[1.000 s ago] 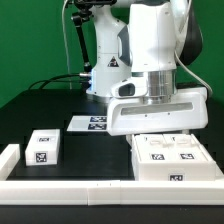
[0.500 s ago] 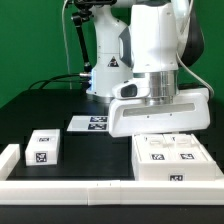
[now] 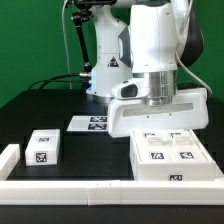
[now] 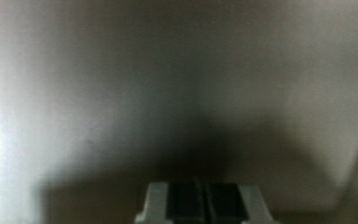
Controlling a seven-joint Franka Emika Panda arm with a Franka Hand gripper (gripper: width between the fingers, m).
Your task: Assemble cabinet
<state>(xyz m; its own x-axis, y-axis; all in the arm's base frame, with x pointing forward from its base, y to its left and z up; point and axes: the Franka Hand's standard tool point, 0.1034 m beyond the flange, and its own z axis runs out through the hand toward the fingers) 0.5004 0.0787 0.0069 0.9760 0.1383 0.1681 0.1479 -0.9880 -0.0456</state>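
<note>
The cabinet (image 3: 172, 158) is a white box-shaped body with square tags on its top, at the front on the exterior view's right. A small white block (image 3: 43, 147) with tags lies apart on the exterior view's left. My gripper's white hand (image 3: 160, 112) hangs directly over the cabinet's far edge, and its fingertips are hidden behind the body. In the wrist view the gripper (image 4: 201, 196) shows two fingers pressed close together with nothing visible between them. They face a blurred grey surface (image 4: 176, 90) very close by.
The marker board (image 3: 92, 123) lies flat at the back middle by the arm's base. A low white border rail (image 3: 70, 186) runs along the front edge, with a raised corner (image 3: 8, 155) at the exterior view's left. Black tabletop (image 3: 90, 150) lies between block and cabinet.
</note>
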